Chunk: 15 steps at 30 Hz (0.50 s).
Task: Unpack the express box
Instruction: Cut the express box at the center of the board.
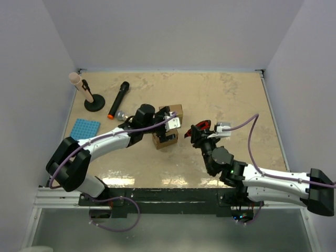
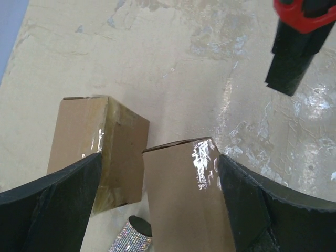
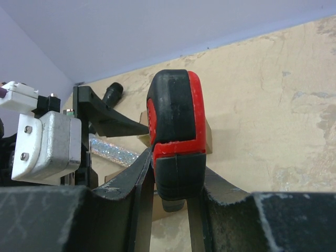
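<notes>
- While the L pincer (image 2: 159, 157) is open at the box (image 1: 175, 111), the step in hand looks like slitting the tape. Unpacking proper hasn't begun, as I read it.
- Box sits mid-surface (image 1: 231, 100). Shiny tape (image 2: 202, 157) shows on its cardboard in the L wrist view. Whether any flap is already free: can't tell.
- L pincer: spread wide w/ the box between its fingers (image 2: 50, 210), not clamping it yet.
- R pincer (image 3: 172, 181): closed narrow on a red & black cutter (image 3: 176, 113), held near the box on its R-arm side, no contact. Blade out or not: can't tell.
- Next move, my guess: bring the cutter tip onto the tape seam and run it shallow along the seam, w/ the L pincer closed firm first so the box doesn't skid. Keep the tool off the L fingers, which flank the cardboard closely.
- Other stuff, all on the L-arm side of the box: glitter mic (image 2: 131, 236) just beside it, black mic (image 1: 118, 98) further off, stand (image 1: 93, 104) & blue pad (image 1: 84, 128) well apart.
</notes>
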### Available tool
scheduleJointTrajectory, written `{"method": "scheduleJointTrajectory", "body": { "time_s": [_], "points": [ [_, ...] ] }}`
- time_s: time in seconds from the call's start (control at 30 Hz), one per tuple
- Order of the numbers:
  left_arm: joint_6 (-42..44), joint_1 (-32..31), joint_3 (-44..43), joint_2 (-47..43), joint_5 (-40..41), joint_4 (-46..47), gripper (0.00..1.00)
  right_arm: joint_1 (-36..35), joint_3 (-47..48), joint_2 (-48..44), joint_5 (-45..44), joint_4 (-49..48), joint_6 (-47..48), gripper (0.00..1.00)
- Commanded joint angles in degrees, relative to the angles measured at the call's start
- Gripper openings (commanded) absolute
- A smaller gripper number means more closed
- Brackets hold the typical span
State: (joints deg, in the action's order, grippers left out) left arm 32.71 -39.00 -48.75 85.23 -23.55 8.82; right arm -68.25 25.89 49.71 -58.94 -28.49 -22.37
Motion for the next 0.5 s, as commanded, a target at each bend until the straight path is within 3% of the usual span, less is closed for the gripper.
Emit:
{"method": "scheduleJointTrajectory", "body": {
  "time_s": [0.0, 0.23, 0.47],
  "points": [
    [0.78, 0.24, -0.91, 1.43, -5.18, -3.20, 0.95, -0.22, -0.49, 4.32, -2.49, -14.38, 4.00, 0.00],
    [-3.00, 0.95, 1.29, -2.87, -7.74, 0.50, 1.00, -0.04, 0.74, 11.53, -2.76, -23.53, 8.21, 0.00],
    [-4.05, 2.26, 1.37, -1.74, -3.70, 0.49, 1.00, 0.66, 0.92, 16.90, -2.59, -30.48, 10.68, 0.00]
  ]
}}
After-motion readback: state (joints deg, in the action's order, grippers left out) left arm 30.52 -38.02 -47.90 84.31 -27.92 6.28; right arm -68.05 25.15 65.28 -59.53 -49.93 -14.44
